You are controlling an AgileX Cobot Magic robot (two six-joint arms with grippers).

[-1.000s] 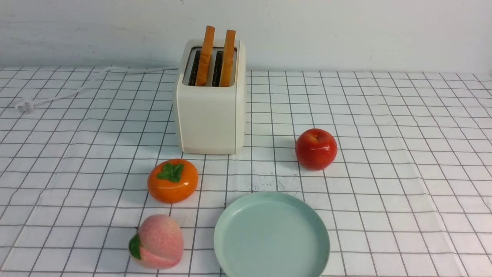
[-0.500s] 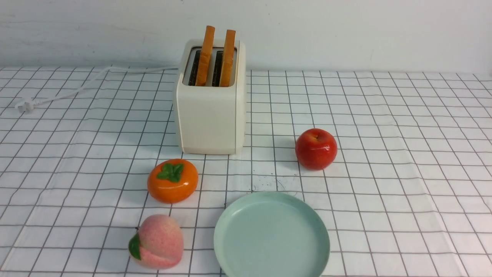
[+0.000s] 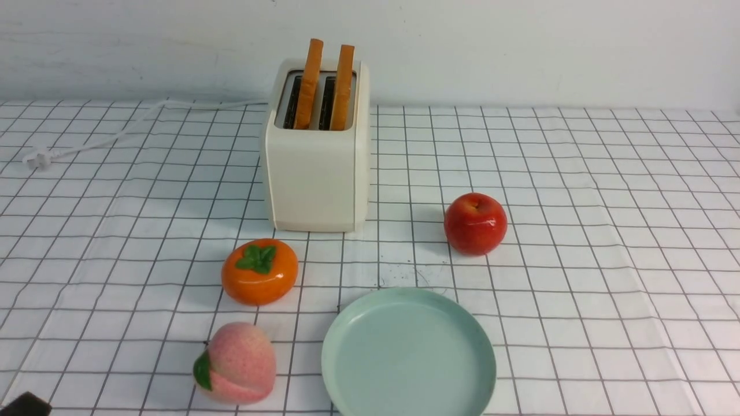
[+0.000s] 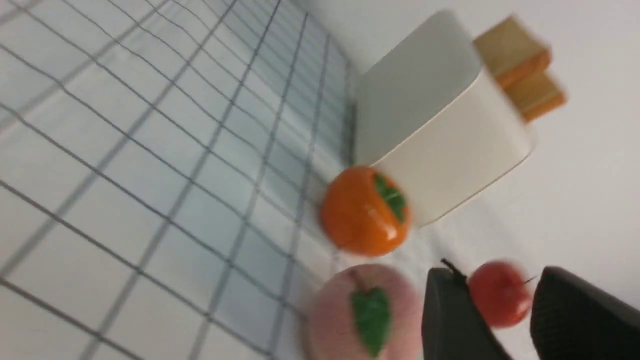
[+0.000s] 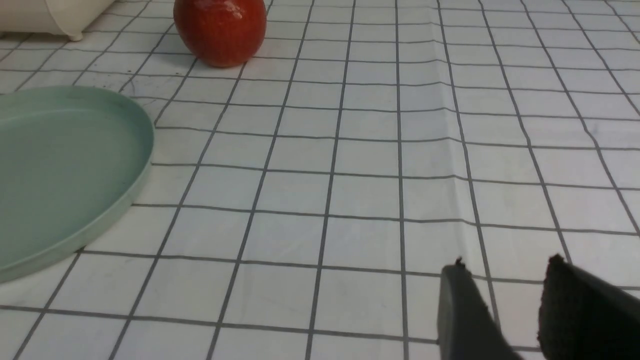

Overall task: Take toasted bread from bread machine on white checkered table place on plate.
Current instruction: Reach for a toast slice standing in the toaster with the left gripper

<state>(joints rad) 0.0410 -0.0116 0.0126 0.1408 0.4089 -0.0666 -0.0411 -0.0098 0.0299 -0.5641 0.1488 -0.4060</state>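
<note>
Two slices of toasted bread [image 3: 309, 84] [image 3: 343, 86] stand upright in the slots of the cream-white bread machine [image 3: 317, 167] at the back of the white checkered table [image 3: 578, 173]. The mint-green plate [image 3: 408, 353] lies bare at the front. In the blurred left wrist view the bread machine [image 4: 440, 135] and the toasted bread [image 4: 520, 65] are far from my left gripper [image 4: 495, 272], which is open with nothing in it. A dark corner of that gripper [image 3: 23, 404] shows in the front view. My right gripper [image 5: 506, 263] hangs open over the bare table, to the right of the plate [image 5: 75, 165].
A red apple [image 3: 475, 223] sits right of the bread machine, an orange persimmon [image 3: 260, 270] in front of it, a pink peach [image 3: 237, 363] left of the plate. The white cord and plug [image 3: 37, 157] trail off to the back left.
A dark part of my left gripper has come into the bottom-left corner of the front view. Nothing on the table has moved.
</note>
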